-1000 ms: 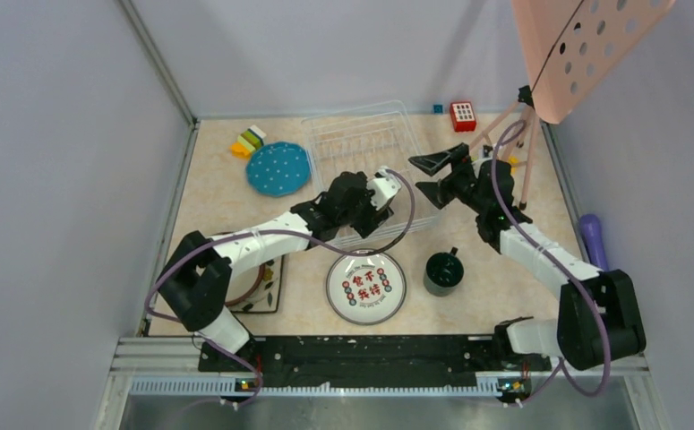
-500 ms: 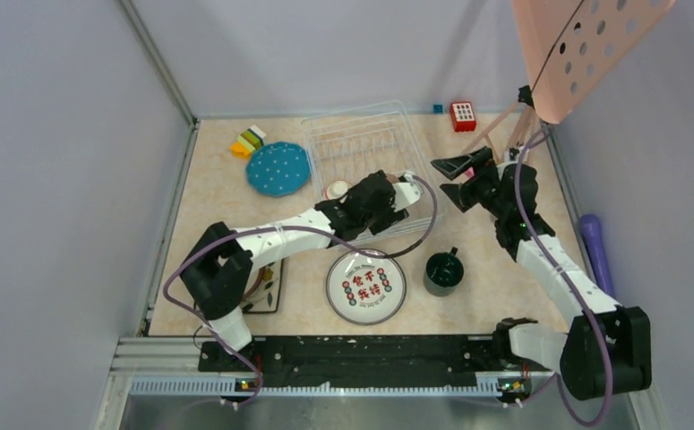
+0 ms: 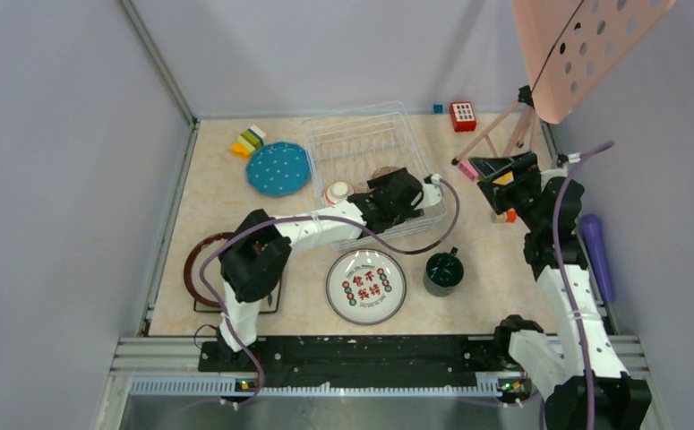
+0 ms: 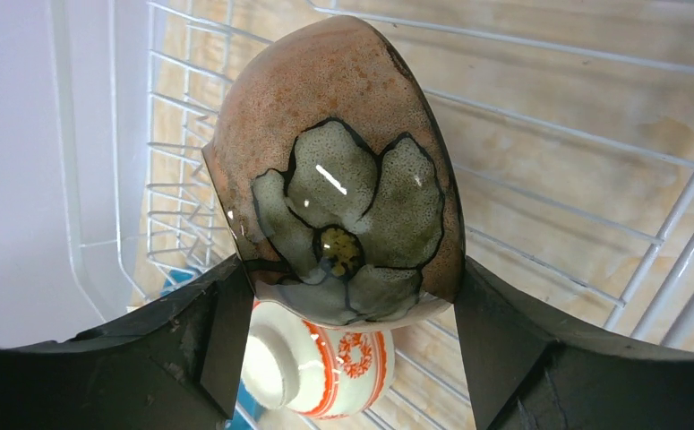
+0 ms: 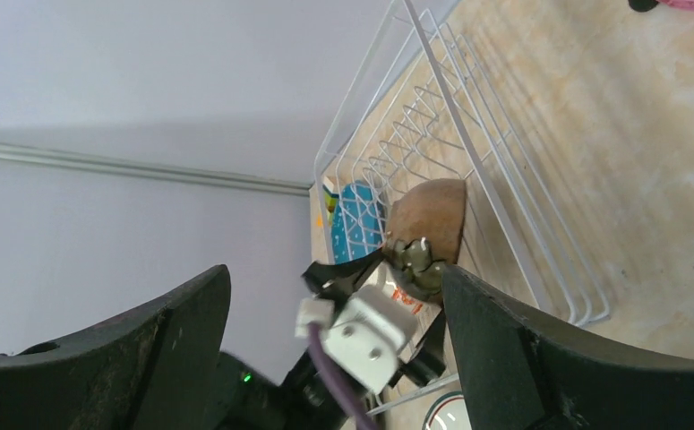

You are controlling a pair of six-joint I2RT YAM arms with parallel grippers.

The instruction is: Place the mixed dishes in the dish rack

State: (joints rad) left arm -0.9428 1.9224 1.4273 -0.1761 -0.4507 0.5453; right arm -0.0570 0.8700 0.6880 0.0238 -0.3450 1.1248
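The left arm is reaching deeper into the dish rack (image 3: 354, 134), with the left gripper (image 4: 347, 300) clamping the brown bowl (image 4: 343, 170) just right of the orange-white bowl (image 4: 325, 367). The right gripper (image 5: 332, 300) is gaping empty, farther off.

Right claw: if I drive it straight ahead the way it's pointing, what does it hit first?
Probably the near side wire of the dish rack, then the brown bowl held in the left claw. If the right claw clears the rim, the bowl comes first; height is unclear.
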